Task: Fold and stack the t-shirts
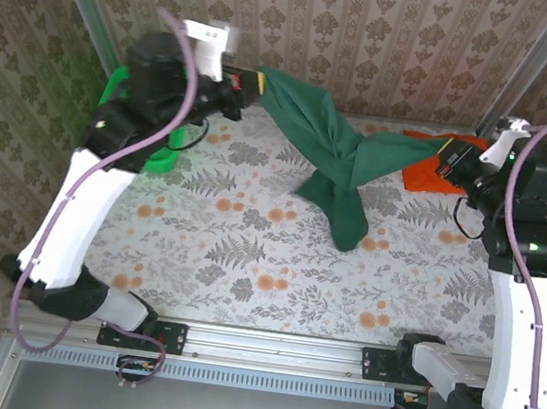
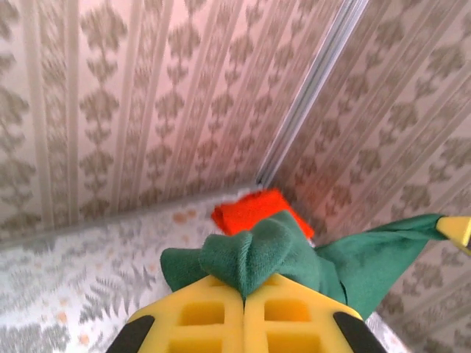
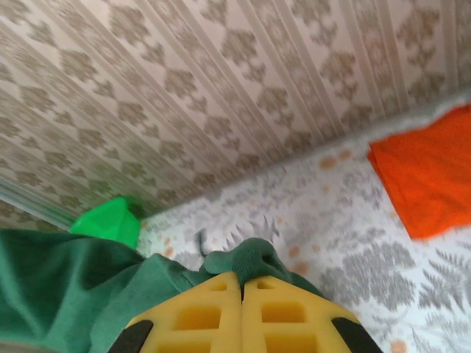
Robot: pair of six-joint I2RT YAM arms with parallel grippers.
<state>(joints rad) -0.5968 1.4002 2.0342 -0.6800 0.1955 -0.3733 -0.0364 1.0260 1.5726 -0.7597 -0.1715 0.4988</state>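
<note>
L claw [image 1: 253, 86] & R claw [image 1: 447, 155] both clenched on green tee [image 1: 324, 130], held aloft, orange tee [image 1: 425, 173] flat on table [image 1: 247, 252]

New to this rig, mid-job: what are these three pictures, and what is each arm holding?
Two white robot arms are bolted at the near edge of a patterned table. The wide picture looks down from above and behind them; the other two come from a camera on each wrist, yellow fingers at the bottom. The left end effector and the right end effector are each shut on the dark green t-shirt, which hangs stretched between them, its middle drooping. An orange t-shirt lies flat at the far right; a green basket sits far left.
</note>
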